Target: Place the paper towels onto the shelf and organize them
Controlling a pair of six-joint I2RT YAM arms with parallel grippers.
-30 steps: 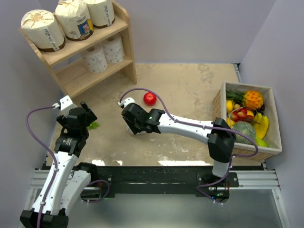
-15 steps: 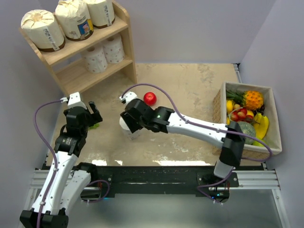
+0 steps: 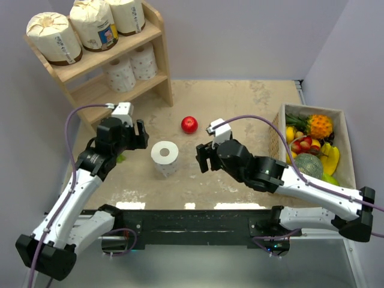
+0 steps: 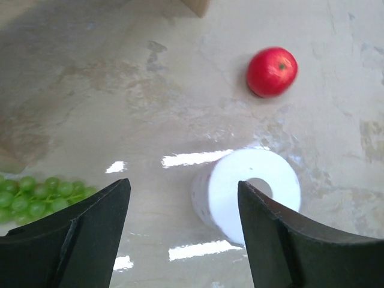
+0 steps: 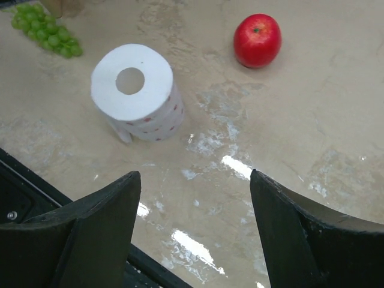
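One bare paper towel roll (image 3: 165, 153) stands on end on the table (image 3: 240, 114), well short of the shelf (image 3: 161, 57), between the left gripper (image 3: 138, 134) and right gripper (image 3: 203, 158), both spread and empty. A finger clipping its rim on approach would likely topple it toward the apple (image 3: 189, 124)

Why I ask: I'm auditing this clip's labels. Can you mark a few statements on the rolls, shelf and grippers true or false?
1. A bare white paper-towel roll stands on end on the table. True.
2. The left gripper is shut on that roll. False: it is open, holding nothing.
3. Three cream-wrapped rolls sit on the light wooden shelf's top tier. True.
4. The round red apple sits on the shelf. False: it lies on the table.
5. The right gripper is open and empty. True.
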